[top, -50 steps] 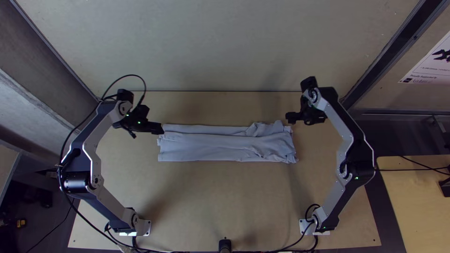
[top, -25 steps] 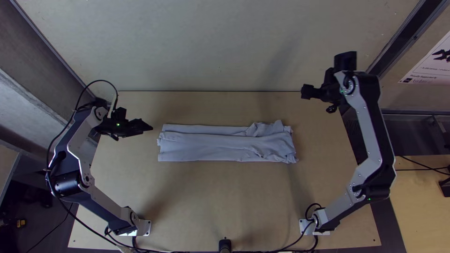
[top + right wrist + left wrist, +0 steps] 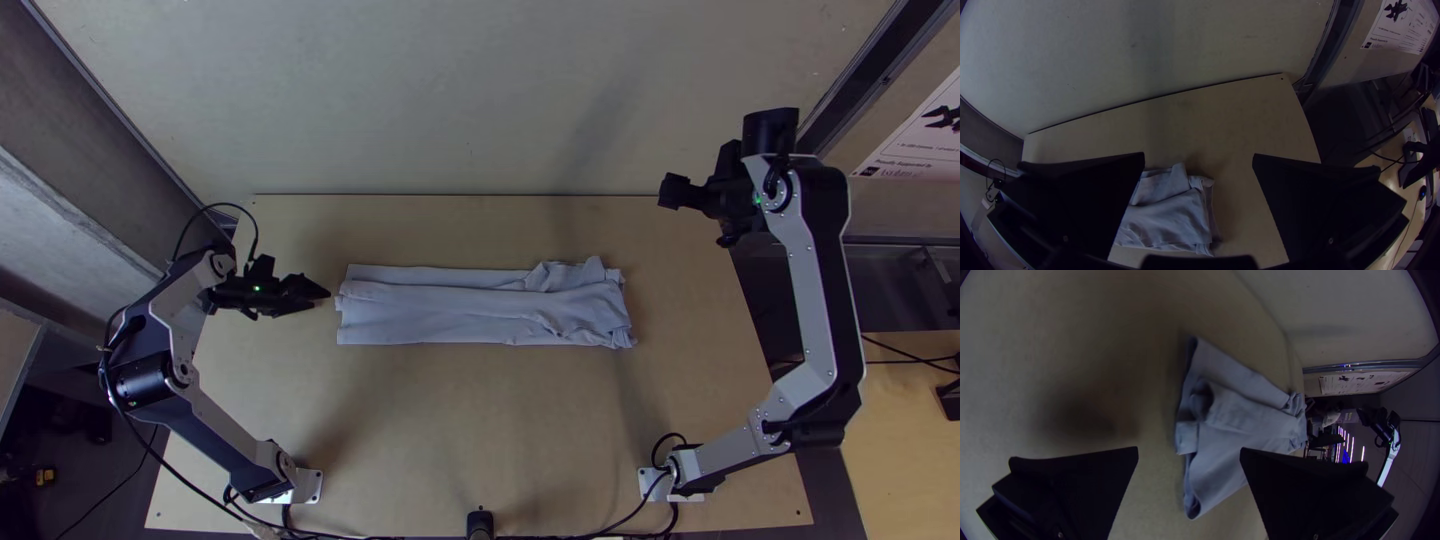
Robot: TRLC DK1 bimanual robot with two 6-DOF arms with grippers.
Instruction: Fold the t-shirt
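One t-shirt lies on the wooden desk, about in the middle of its width. It is folded into one long, narrow strip, which runs from left to right across the desk. Some layers can be seen at its left short end; the exact number of layers I cannot tell. The right end is more wrinkled, and there a small part of the cloth is bunched up at the far side.

There are two arms, and each has one hand with two black fingers. The left hand is just beside the left short end of the t-shirt. In the left wrist view this hand is open: its two fingers stand wide apart. The right hand is at the far edge of the desk, well apart from the t-shirt, beyond its right end. In the right wrist view this hand is also open, with a wide space between its two fingers.

Around them I count one printed sheet on the wall at the right, one second desk, also at the right, and one small black cylinder at the near edge.
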